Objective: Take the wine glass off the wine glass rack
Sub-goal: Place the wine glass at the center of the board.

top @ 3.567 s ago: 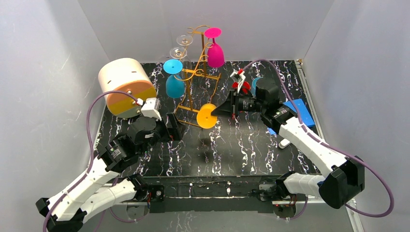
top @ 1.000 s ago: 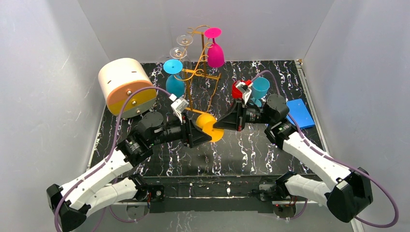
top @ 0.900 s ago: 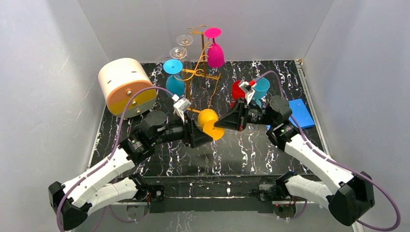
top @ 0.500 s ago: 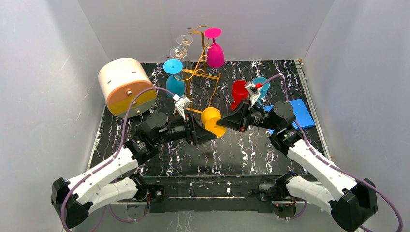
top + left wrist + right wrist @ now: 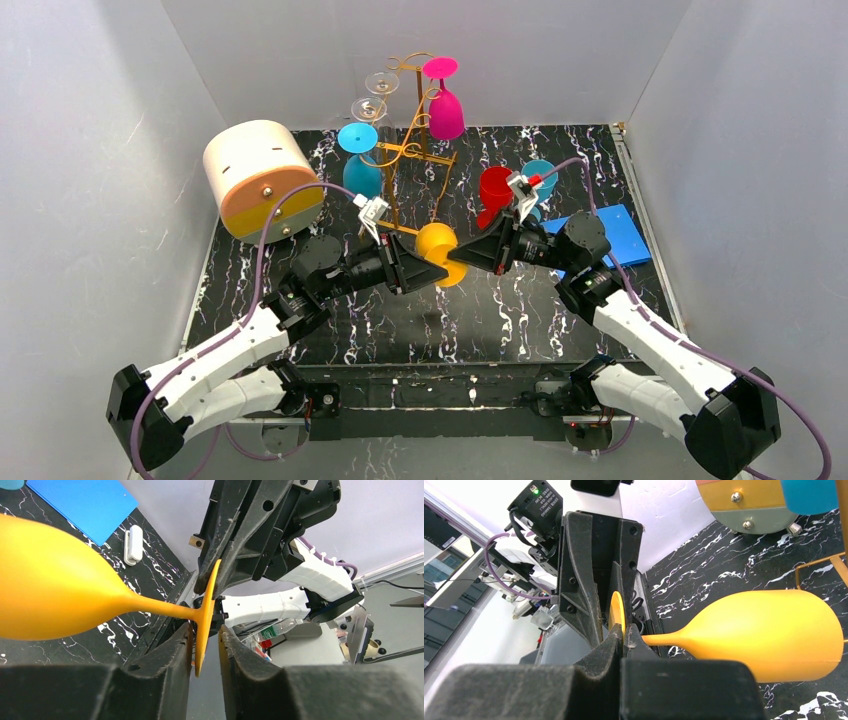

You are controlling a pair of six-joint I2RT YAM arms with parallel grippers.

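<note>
Left hand closes in on the glass foot

Since a second ago our left hand (image 5: 204,632) has slid forward and narrowed. Its fingers now flank the foot (image 5: 206,600) with no visible pinch. Our right hand (image 5: 623,632) is clamped on that foot's rim and holds the glass (image 5: 50,580) level above the desk (image 5: 500,310), likely for a handover. Behind stands the rack (image 5: 410,150), with the glass already off it.

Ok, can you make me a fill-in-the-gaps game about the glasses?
The topmost coloured glass on the rack is ____.
The pincer shut on the yellow glass belongs to the ____ arm.
The flat sheet on the table is ____.
Missing words: pink, right, blue.
</note>
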